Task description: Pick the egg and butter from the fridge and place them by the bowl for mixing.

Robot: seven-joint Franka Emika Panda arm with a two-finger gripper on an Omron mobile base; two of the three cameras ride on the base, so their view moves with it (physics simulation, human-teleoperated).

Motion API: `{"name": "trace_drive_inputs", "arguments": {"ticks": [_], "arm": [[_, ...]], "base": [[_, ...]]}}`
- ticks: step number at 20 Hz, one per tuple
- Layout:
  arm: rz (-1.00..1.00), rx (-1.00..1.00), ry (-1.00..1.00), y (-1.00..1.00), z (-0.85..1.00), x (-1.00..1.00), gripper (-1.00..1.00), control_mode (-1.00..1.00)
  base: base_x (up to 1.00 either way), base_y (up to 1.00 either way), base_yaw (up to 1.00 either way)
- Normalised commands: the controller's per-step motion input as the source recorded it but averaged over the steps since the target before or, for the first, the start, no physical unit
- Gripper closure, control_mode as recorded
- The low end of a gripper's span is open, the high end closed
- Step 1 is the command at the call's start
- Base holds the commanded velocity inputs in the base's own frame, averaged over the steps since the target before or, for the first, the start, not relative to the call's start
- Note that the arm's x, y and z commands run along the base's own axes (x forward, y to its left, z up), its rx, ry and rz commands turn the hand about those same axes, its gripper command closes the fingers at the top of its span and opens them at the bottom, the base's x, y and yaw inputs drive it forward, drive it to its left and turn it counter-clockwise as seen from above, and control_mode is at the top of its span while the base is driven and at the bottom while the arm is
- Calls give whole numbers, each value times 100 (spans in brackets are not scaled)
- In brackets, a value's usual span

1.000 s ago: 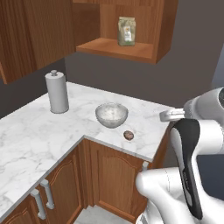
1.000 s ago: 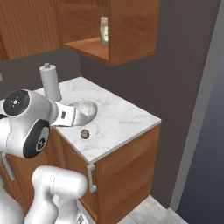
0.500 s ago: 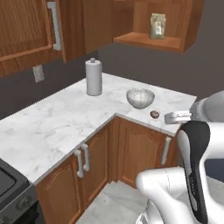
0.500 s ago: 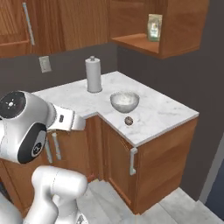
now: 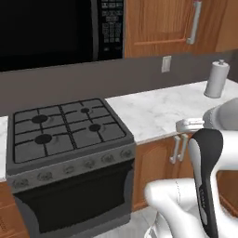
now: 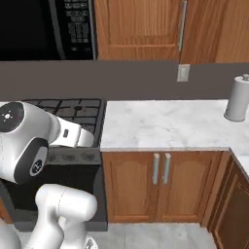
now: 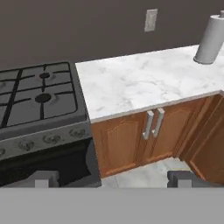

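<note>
Bottom edge of the hand view: gripper [image 7: 113, 179] fingertips spread wide, nothing between them. Frame left has a gas stove [image 5: 65, 128]; marble counter [image 6: 165, 124] centre, paper towel roll [image 6: 238, 98] far right, cabinet doors [image 7: 144, 135] below.

A gas stove [image 5: 69, 135] stands left of a marble counter [image 5: 158, 109], with a microwave [image 5: 56, 30] mounted above it. A paper towel roll [image 5: 216, 79] stands on the counter's far right, near the back wall. A wall outlet [image 6: 183, 73] sits above the counter, beneath wooden upper cabinets [image 6: 141, 29]; cabinet doors [image 7: 140, 135] lie below.
</note>
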Motion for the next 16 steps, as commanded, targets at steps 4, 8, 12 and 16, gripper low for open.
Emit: {"name": "trace_drive_inputs", "arguments": {"ticks": [4,8,12,16], "arm": [[0,0,0,0,0,0,-100,100],[0,0,0,0,0,0,-100,100],[0,0,0,0,0,0,-100,100],[0,0,0,0,0,0,-100,100]], "base": [[-26,69,89],[-62,84,75],[-79,53,56],[-52,17,-22]]}}
